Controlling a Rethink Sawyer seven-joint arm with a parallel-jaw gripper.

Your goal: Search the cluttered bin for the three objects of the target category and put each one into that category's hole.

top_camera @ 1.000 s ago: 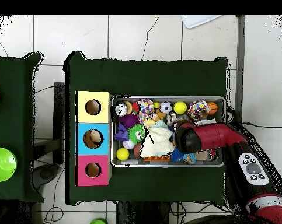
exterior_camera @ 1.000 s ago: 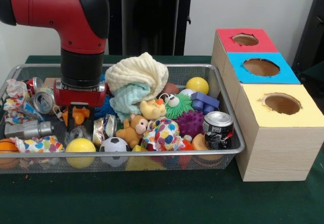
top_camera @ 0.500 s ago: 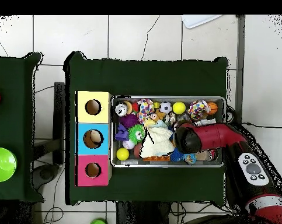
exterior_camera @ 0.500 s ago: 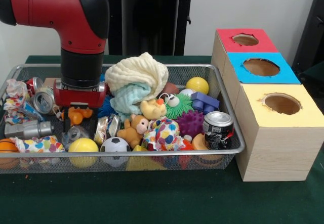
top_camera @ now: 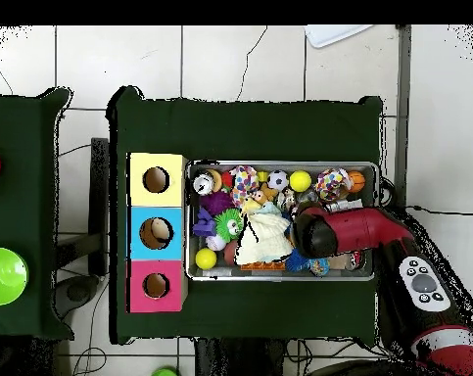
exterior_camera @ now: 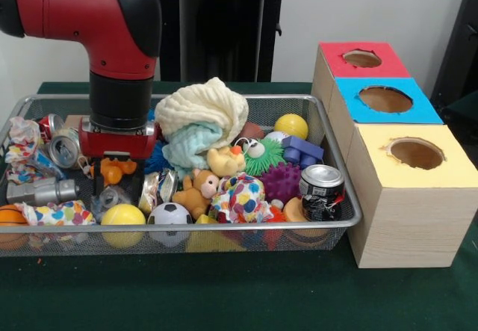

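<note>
From the front, the red and black arm [exterior_camera: 112, 39] reaches down into the left half of the wire mesh bin [exterior_camera: 179, 230], and the claw [exterior_camera: 113, 175] sits low among the clutter just above an orange toy [exterior_camera: 112, 169]; whether it is spread or closed on anything cannot be told, since the red wrist block and the toys hide it. Around it lie a crushed can [exterior_camera: 66, 146], a yellow ball [exterior_camera: 122, 215], a soccer ball [exterior_camera: 169, 214], a teddy bear [exterior_camera: 196, 190] and a cream cloth bundle [exterior_camera: 202, 107]. An upright black can [exterior_camera: 321, 181] stands in the bin's right corner, beside the yellow box [exterior_camera: 414, 196]; the blue box [exterior_camera: 385, 101] and red box [exterior_camera: 361, 60] follow behind it, each with a round hole on top. From overhead, the arm [top_camera: 353, 230] covers the bin's right part, the claw is hidden beneath it, and the three boxes [top_camera: 156, 233] line the bin's left side on the green counter [top_camera: 250, 127].
</note>
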